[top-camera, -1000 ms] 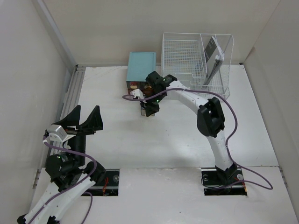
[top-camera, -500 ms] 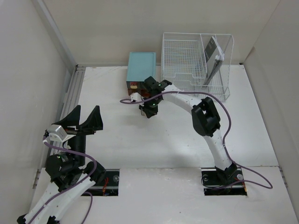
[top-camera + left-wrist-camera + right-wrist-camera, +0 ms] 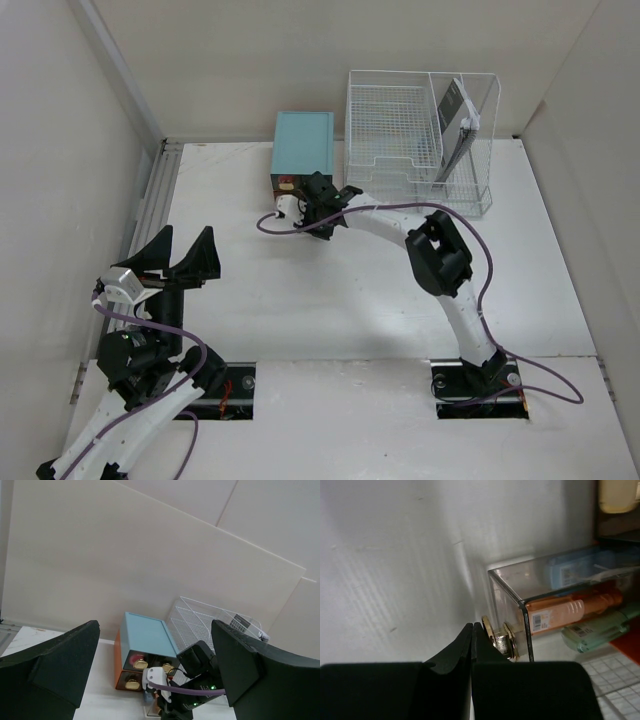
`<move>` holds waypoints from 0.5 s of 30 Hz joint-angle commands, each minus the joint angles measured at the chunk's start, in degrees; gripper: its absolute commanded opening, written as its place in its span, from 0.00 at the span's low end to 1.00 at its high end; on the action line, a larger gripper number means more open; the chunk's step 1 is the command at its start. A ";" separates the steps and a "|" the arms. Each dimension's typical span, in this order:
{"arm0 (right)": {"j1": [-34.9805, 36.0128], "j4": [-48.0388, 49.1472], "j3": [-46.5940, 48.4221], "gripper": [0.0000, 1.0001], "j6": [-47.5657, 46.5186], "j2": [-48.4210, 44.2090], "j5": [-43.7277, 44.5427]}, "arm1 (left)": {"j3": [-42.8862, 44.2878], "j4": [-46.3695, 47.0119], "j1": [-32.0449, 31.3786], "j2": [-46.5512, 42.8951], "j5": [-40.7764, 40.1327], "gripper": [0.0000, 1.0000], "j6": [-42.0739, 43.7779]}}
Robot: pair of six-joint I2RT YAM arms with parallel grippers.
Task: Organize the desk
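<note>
Desk [image 3: 300, 310]: drawer box [image 3: 303, 140], far edge.
Right gripper [image 3: 471, 629]: pressed together beside gold knob [image 3: 497, 636].
Left gripper [image 3: 186, 240]: spread apart, left edge.

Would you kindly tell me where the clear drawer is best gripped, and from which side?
Take the gold knob, approaching the clear drawer head-on from its front: it juts from the flat panel on a narrow stem.

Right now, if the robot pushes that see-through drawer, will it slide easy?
Probably: the clear drawer looks rigid and likely light, holding only small tubes. The orange tube lies loose, so it may roll a bit.
</note>
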 commanded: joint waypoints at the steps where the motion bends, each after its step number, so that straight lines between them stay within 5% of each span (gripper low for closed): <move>1: 0.15 8.38 -0.20 0.01 1.33 -3.61 7.13 | -0.10 2.88 -0.05 -0.15 0.34 0.92 0.85; 15: 0.15 16.99 -1.87 0.00 -2.45 -2.03 16.88 | -0.10 2.88 -0.05 -0.15 0.34 0.92 0.85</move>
